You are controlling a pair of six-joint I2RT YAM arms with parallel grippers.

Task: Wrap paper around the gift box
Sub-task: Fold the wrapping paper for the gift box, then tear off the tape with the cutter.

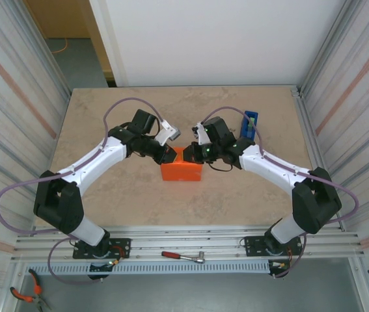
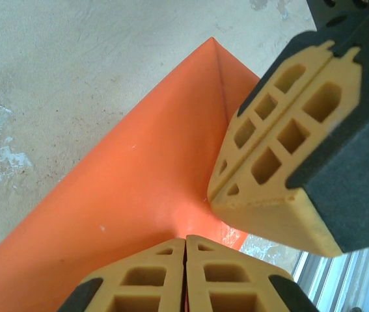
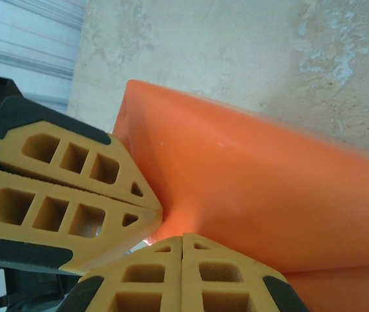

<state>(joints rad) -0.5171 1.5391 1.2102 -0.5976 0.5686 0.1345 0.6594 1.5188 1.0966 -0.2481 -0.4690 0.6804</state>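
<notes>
The orange paper (image 1: 181, 171) lies folded into a block at the table's middle; the gift box is hidden under it. Both grippers meet over the middle of its top. My left gripper (image 1: 173, 155) has its fingers pressed together, and a raised peak of paper (image 2: 125, 182) runs up into its tips (image 2: 185, 242). My right gripper (image 1: 189, 155) is shut too, its tips (image 3: 182, 239) resting against the same fold (image 3: 269, 195); no paper shows between them. Each wrist view catches the other arm's tan fingers (image 2: 282, 149) (image 3: 73, 188) close beside its own.
A blue tape dispenser (image 1: 250, 125) stands behind the right arm. A red-handled tool (image 1: 181, 256) lies on the front rail, and orange pliers (image 1: 25, 294) sit at the bottom left. Corrugated walls close in the stone-patterned table (image 1: 106, 110) on both sides.
</notes>
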